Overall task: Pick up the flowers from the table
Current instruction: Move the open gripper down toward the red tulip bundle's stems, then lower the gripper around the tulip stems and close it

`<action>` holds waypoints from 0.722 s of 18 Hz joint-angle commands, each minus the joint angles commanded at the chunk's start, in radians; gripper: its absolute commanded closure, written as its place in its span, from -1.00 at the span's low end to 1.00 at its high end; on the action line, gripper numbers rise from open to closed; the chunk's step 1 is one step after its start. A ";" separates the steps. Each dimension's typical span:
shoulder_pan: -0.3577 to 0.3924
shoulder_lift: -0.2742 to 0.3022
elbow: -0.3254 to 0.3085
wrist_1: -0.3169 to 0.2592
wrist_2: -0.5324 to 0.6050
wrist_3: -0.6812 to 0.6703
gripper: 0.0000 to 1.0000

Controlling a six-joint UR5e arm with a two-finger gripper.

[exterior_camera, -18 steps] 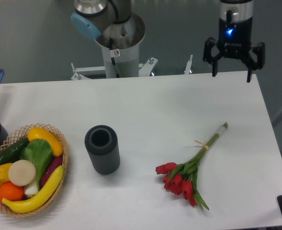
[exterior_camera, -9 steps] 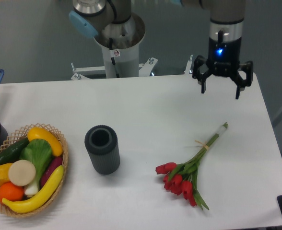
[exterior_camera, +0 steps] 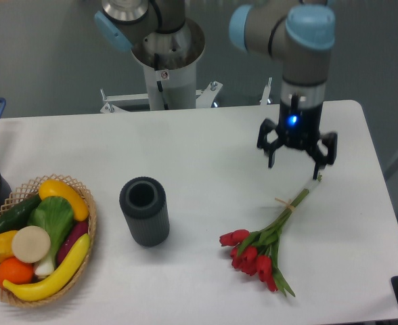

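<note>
Two fingers of the gripper spread wide, holding nothing. It hangs above the stem end of the flowers, likely for a stem grasp.

flowers on the table, right of cylinder and far-left basket

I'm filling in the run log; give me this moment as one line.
phase: approach | gripper: open, above stem end, nothing held | flowers: flat on table, untouched
</note>
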 joint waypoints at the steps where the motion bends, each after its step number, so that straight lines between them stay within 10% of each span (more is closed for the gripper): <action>1: -0.008 -0.023 0.005 0.002 0.000 0.000 -1.00; 13: -0.012 -0.177 0.035 0.009 0.003 0.026 -1.00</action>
